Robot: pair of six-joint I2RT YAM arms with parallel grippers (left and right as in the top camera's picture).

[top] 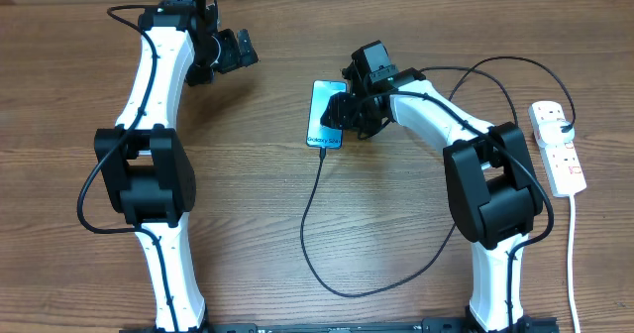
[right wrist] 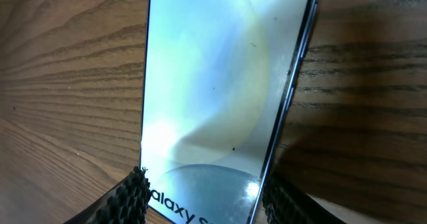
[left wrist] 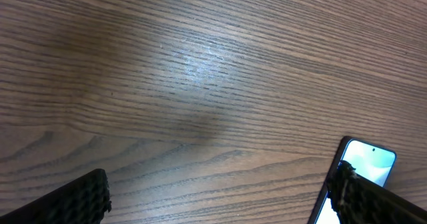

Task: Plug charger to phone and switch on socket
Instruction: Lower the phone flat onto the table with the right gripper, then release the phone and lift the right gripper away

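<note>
Seen from overhead, a brown wooden table with both of my arms reaching in from its near edge.

My right gripper is at the middle of the table, part open just over the phone. In my right wrist view the two black ribbed pads hover above it. The bright blue-white screen fills the space between them, and the word "Galaxy" is partly readable at the bottom.

The charger cable, thin and black, leaves the phone's near short edge. It curves down toward the front of the table in one wide loop, then rises behind my right arm. Its connector tip touches that edge of the phone. I cannot tell whether it is pushed fully in.

The white power strip lies at the far right, well apart from the phone. A black plug sits in it, and its white cord trails toward the table's front. The switches are too small to read.

My left gripper hangs over bare wood to the left of the phone, fingers spread wide and holding nothing.
</note>
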